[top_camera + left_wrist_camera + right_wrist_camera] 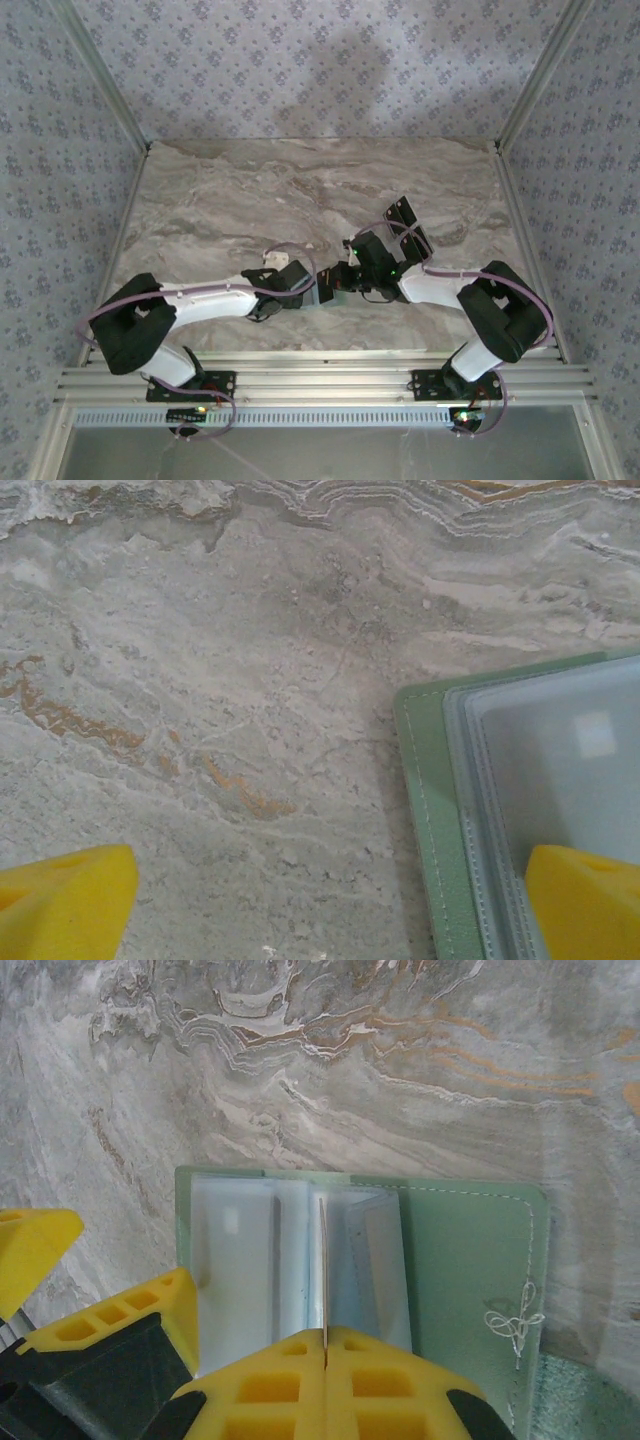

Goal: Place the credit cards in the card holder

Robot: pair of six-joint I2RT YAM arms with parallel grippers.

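We judge the step in hand to be working a card into the holder (470, 1260), which lies open at the middle of the counter (250, 630), under both grippers. The right gripper (325, 1385) is pressed together on a thin leaf (322, 1260), seen edge-on above the sleeves. We cannot tell whether it is a card or a sleeve flap. The left gripper (322, 905) is spread wide, with one finger (585, 900) over the holder's clear sleeve and the other over bare counter. To do this well, we would press that left finger down so the holder cannot slide. We would hold the leaf square to the sleeve mouth and feed it slowly along the slot, not across it, since the plastic may buckle. The holder is soft sage-green with a stitched border and a loose thread knot. Its sleeves are glossy, clear and slightly bowed. The counter is smooth, veined, marble-look stone, likely slippery. Spare cards (404, 213), flat and black, lie just beyond the right arm.
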